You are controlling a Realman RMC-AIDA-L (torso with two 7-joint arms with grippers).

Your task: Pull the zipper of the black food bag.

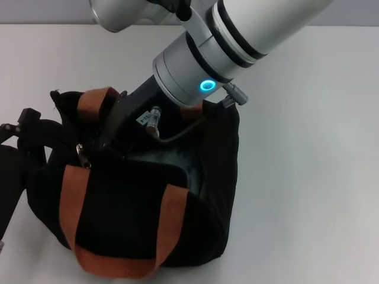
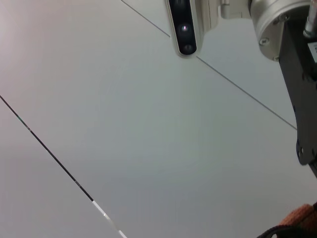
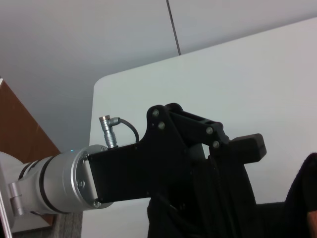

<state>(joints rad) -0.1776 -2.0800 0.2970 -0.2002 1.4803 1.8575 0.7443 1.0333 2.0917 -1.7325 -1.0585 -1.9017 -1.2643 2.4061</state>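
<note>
The right gripper (image 1: 100, 144) reaches down beside the zipper (image 1: 82, 155) on the black food bag (image 1: 195, 225); its fingertips blend into the dark fabric, so their spread is unreadable. The left gripper (image 1: 23, 127), at the bag's left side, is cut off by the head view's edge.

White table (image 1: 308, 177) fills head view, surface matte, evenly lit, soft shadows. Far edge meets pale grey strip along top. In right wrist view, rounded table corner (image 3: 101, 84) against light grey wall (image 3: 74, 39) with thin dark vertical seam (image 3: 173, 27); brown wooden panel (image 3: 20, 129) beside it. In left wrist view, pale panelled surface (image 2: 124, 124) crossed by thin dark seams.
</note>
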